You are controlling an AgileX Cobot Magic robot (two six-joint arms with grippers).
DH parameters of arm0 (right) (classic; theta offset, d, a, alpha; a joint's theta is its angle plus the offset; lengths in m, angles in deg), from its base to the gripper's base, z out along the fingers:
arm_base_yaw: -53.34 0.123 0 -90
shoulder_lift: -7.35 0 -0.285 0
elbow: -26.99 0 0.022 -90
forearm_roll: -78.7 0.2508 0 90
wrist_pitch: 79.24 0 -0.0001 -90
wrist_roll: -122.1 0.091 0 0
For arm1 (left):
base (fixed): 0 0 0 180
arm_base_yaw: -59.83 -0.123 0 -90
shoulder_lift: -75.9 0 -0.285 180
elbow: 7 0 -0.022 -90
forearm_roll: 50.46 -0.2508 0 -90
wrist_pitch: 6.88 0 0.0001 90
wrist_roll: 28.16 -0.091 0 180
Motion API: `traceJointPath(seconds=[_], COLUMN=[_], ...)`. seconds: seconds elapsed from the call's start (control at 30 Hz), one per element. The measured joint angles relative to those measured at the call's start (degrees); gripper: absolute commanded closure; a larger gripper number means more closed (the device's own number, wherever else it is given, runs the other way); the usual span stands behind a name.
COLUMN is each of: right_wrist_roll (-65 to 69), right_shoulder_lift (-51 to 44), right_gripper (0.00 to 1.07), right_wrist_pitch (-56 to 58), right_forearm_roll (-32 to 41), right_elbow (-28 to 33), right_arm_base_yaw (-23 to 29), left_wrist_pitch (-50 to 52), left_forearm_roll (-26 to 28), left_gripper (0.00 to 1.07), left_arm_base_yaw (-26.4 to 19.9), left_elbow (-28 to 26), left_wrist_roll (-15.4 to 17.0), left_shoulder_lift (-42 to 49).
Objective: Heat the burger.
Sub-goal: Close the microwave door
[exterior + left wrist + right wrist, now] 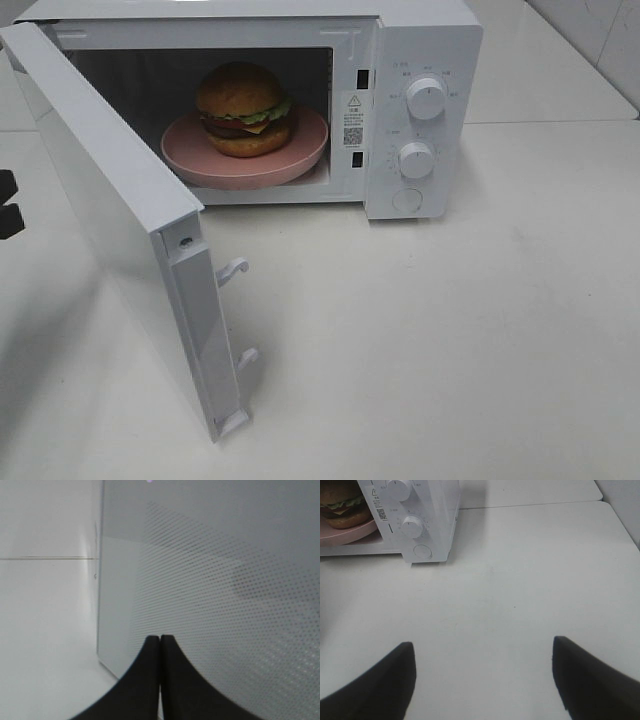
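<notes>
The left jaws are shut, tip pressed against tip, and nothing is held between them. Just ahead of them stands the microwave's door (225, 580), its dotted window pane filling most of what is seen past the tips. Whether the tips touch the pane cannot be told. The door is swung wide open.

The right jaws are spread wide, and nothing is gripped. Only bare counter (520, 580) is seen between and beneath them. Well ahead of these jaws, and off toward the left arm's side, the white microwave (437, 510) is set on the counter.

The burger (243, 108) is found inside the open microwave, resting upright on a round pink plate (305, 150), well apart from both pairs of jaws. The plate's front rim is brought up to the mouth of the cavity.

On the control panel beside the cavity, an upper knob (427, 98), a lower knob (416, 160) and a round button (407, 200) are stacked one below another. They lie nearer to the right jaws than the burger does.
</notes>
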State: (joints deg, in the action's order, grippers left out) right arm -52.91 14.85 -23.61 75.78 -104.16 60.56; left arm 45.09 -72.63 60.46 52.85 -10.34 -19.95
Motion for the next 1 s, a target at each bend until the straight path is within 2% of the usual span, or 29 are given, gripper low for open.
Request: traceJointPath(seconds=[0.07,0.13,0.3,0.5,0.67,0.9,1.0], right_wrist_roll=[0.00,0.00,0.00,0.00,0.00,0.00,0.00], right_shoulder_lift=[0.00,0.00,0.00,0.00,0.00,0.00,0.00], right_gripper=[0.34,0.34,0.34,0.34,0.34,0.34,0.34], right_wrist_pitch=[0.00,0.00,0.00,0.00,0.00,0.00,0.00], right_forearm_roll=[0.00,0.00,0.00,0.00,0.00,0.00,0.00], right_elbow=[0.00,0.00,0.00,0.00,0.00,0.00,0.00], right_arm_base_yaw=[0.00,0.00,0.00,0.00,0.00,0.00,0.00], left_wrist_pitch=[0.00,-0.17,-0.29,-0.74,-1.20,-2.06,-3.38], left_forearm_roll=[0.69,5.16,9.40,12.09,14.73,17.42,18.62], left_gripper=[1.07,1.07,1.07,1.07,1.07,1.07,1.07], left_arm_base_yaw=[0.92,4.41,8.59,10.89,15.53,19.48,22.06], left_elbow=[-0.40,-1.66,-3.72,-5.56,-8.82,-12.15,-15.47], left_wrist_roll=[-0.34,-2.75,-4.47,-4.58,-5.04,-5.61,-6.36], left_shoulder_lift=[-0.40,-2.01,-4.24,-6.25,-8.37,-10.94,-12.95])
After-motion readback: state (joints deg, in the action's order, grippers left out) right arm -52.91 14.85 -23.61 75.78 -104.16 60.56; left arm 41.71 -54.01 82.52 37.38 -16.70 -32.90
